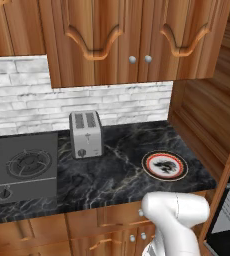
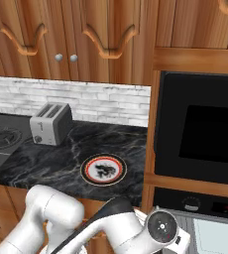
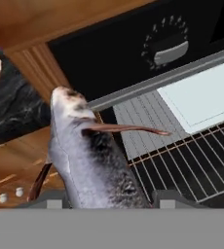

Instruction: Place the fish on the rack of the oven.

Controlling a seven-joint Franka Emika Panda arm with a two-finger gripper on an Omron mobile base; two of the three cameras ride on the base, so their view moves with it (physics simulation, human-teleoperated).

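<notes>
Fish (image 3: 87, 165) clamped in the pincer (image 3: 106, 202), lifted off the bench and hanging beside the oven (image 2: 200, 144), just short of the rack (image 3: 192, 160). Pickup looks done; carry over the rack and release remain. Fish: slick, mottled silver-grey, tapering, thin fin jutting out. Rack: thin parallel wires. Red-rimmed plate (image 2: 103, 169) sits left of the oven on glossy veined black stone.

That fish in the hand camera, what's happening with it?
A white robot arm is carrying the fish in its claw, which is shut on it. The fish is held beside the oven, near the wire rack under the control knob; it is not on the rack yet. On the counter, the red-rimmed plate stands without the fish.
</notes>
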